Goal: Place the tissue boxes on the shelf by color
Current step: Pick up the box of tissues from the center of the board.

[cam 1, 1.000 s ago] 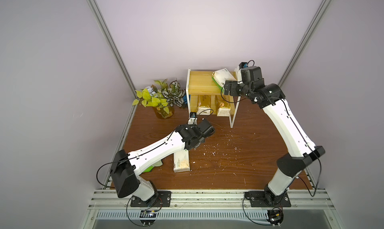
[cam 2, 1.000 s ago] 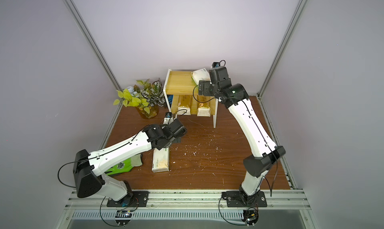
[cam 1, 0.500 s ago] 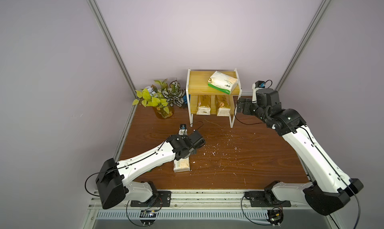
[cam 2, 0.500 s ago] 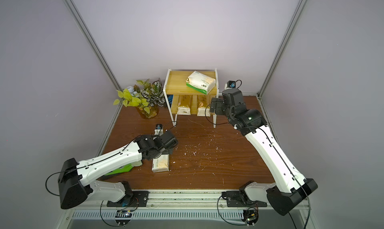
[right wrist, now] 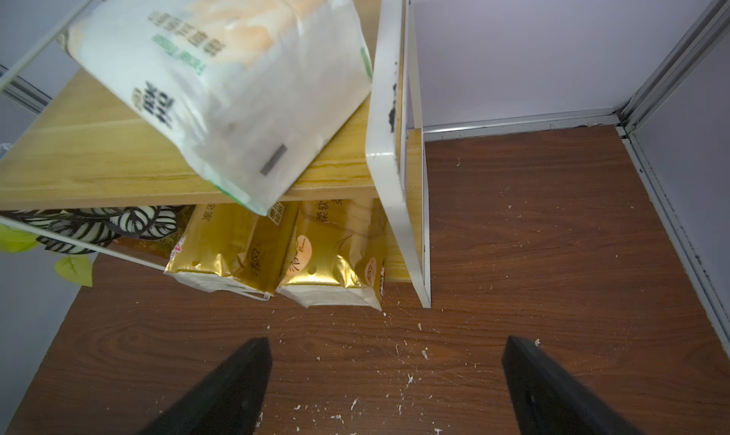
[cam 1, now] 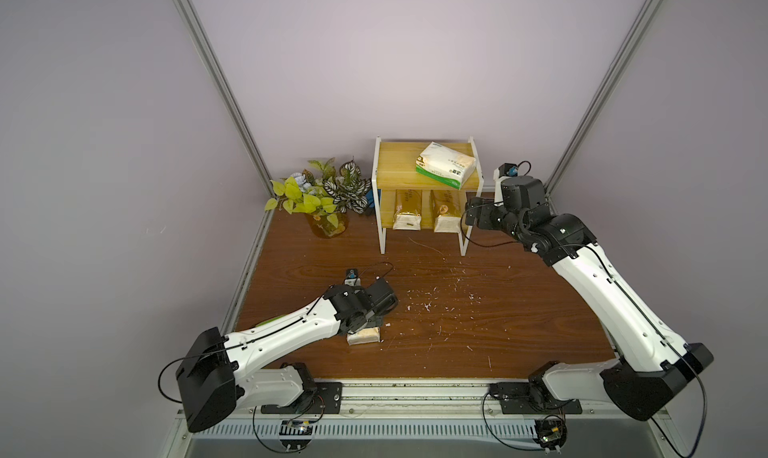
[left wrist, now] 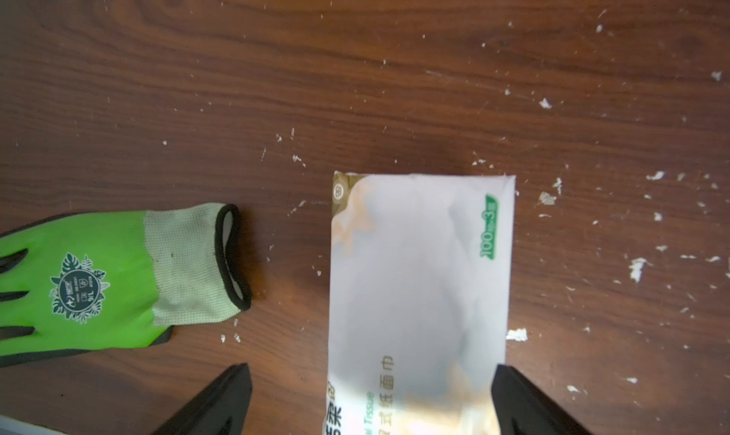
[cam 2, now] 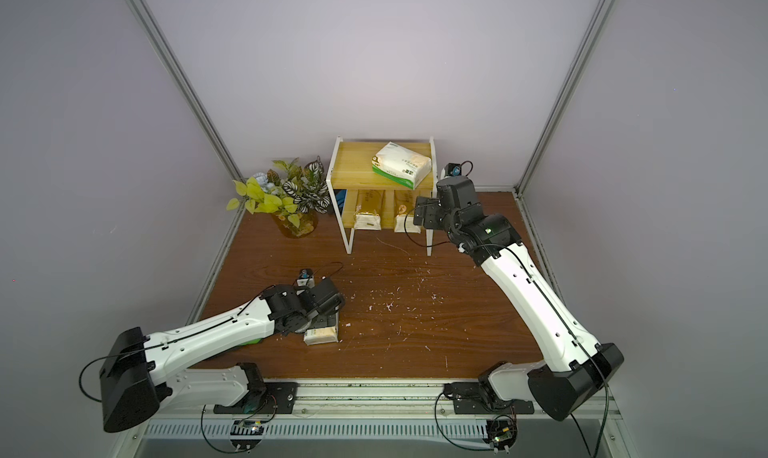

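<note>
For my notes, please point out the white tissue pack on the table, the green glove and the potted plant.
white tissue pack on the table [left wrist: 418, 291]: left wrist view, middle of top face.
green glove [left wrist: 118, 255]: left wrist view, green back.
potted plant [cam 1: 311, 203]: a top view, its leaves.

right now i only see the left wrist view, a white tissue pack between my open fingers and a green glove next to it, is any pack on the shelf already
Observer: Yes, a white tissue pack lies askew on the shelf's top board.
Operator: and the gold ones
Observer: Both gold tissue packs sit side by side on the lower board.
Operator: right arm in the way
Observer: No, the right gripper hangs open and empty near the shelf's right front leg.
</note>
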Available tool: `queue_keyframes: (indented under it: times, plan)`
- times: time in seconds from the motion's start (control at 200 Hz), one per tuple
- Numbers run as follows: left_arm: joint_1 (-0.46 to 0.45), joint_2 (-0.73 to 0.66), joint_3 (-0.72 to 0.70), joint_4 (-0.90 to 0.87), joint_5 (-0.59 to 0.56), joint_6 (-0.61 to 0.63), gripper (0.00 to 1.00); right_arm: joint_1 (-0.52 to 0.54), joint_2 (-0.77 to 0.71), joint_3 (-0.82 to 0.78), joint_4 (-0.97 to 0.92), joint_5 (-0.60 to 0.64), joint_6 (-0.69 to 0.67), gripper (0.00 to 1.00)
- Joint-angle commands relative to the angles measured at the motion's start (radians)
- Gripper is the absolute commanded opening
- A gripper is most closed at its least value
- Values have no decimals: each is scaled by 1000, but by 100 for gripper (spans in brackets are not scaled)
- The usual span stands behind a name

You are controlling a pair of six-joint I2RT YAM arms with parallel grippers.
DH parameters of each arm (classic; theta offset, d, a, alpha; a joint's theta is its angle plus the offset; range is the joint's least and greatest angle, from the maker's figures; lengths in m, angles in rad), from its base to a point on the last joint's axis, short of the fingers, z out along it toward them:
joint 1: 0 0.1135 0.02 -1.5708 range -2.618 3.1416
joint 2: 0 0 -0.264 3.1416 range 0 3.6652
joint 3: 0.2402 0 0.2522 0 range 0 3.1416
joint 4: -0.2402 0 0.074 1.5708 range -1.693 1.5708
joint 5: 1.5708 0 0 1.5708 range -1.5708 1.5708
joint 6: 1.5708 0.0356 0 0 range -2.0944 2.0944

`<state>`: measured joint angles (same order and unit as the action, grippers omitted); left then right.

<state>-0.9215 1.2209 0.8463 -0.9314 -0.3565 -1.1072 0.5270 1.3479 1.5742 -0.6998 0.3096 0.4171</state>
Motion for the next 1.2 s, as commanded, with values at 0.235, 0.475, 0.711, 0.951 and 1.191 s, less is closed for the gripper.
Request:
queue_keyframes:
  times: [0.235, 0.475, 0.711, 0.951, 1.191]
  plan:
    - [4, -55, -48, -8, 76, -36, 99, 3, -59, -47, 40, -1, 15, 99]
    - [2, -22, -69, 51, 108, -26, 99, 3, -82, -63, 40, 4, 12, 99]
    - [3, 11, -77, 111, 137, -17, 98, 4, -91, -71, 36, 5, 15, 99]
    - [2, 27, -122, 130, 158, -27, 99, 3, -103, -72, 33, 16, 6, 99]
    - [3, 86, -148, 204, 203, -4, 98, 3, -109, -83, 32, 16, 9, 99]
